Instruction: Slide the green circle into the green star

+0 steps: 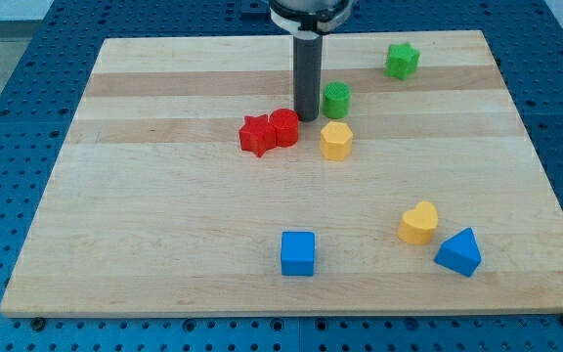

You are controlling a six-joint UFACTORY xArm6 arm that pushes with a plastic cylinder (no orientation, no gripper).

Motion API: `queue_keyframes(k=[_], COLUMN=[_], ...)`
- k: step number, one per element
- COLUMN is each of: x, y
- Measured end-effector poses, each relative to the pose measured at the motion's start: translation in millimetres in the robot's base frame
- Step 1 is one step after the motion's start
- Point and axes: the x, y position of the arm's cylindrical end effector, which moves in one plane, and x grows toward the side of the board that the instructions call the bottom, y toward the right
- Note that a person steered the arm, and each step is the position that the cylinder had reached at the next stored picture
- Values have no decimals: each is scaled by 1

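Note:
The green circle [336,100] stands on the wooden board above the board's middle, just above the yellow hexagon [335,141]. The green star [402,61] sits near the board's top right edge, well apart from the circle. My tip [307,117] is down on the board just left of the green circle, close to it or touching it, between the circle and the red circle [283,128].
A red star [256,135] touches the red circle at the board's middle left. A blue cube [297,253] sits near the view's bottom. A yellow heart [419,223] and a blue triangle [457,253] sit at the bottom right.

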Motion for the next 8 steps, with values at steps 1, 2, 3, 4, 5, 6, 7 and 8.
queue_keyframes(k=[1,2,3,4,5,6,7,8], x=[-22,-34,-13,9,-7,-54,-35,-21], y=[16,46,-2,36,79,116,118,130])
